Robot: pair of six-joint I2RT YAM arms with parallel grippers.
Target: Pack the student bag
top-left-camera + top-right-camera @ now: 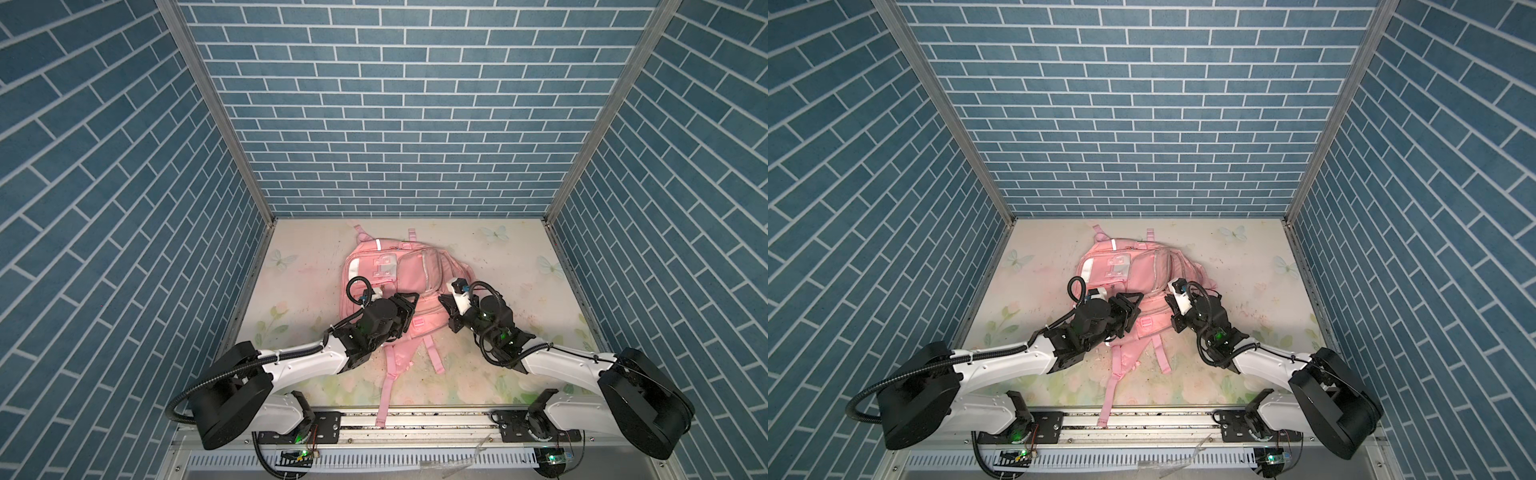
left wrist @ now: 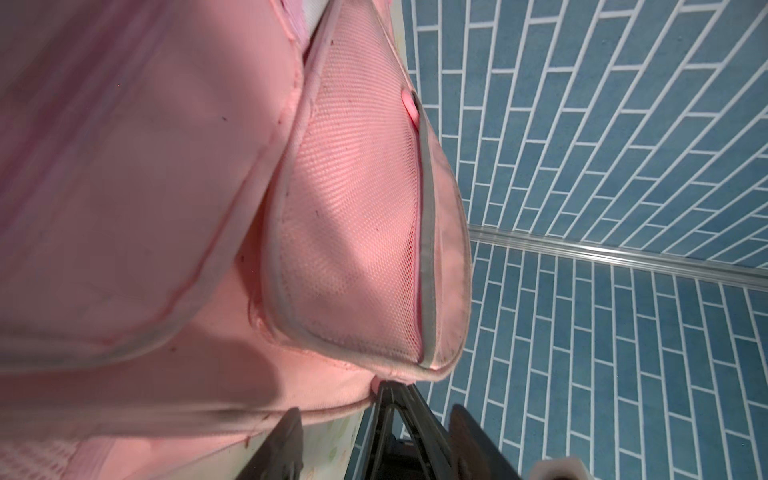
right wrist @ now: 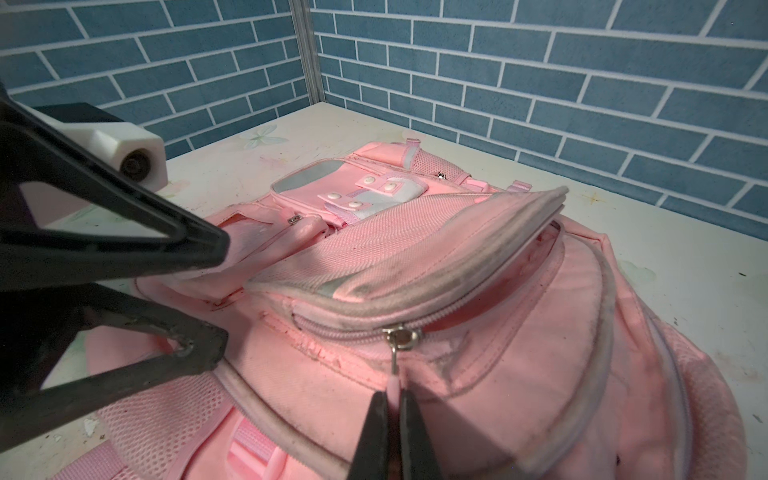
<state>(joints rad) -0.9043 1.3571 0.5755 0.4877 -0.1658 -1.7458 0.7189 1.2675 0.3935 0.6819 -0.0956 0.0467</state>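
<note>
The student bag (image 1: 415,270) (image 1: 1142,266), a large pink backpack, lies flat in the middle of the table in both top views. My right gripper (image 3: 392,399) (image 1: 444,300) is shut on the pink pull tab (image 3: 392,384) of a metal zip slider (image 3: 401,334) on the bag's (image 3: 519,332) upper compartment. Beyond the slider the zip gapes open under a raised flap. My left gripper (image 1: 411,303) (image 3: 224,297) is open at the bag's near left side, its fingers holding nothing. In the left wrist view the bag's mesh side pocket (image 2: 353,208) fills the middle.
Two pink straps (image 1: 384,390) trail from the bag towards the front rail (image 1: 415,419). The floral tabletop (image 1: 519,270) is boxed in by blue brick walls (image 1: 395,124) on three sides. Both arms reach in from the front corners.
</note>
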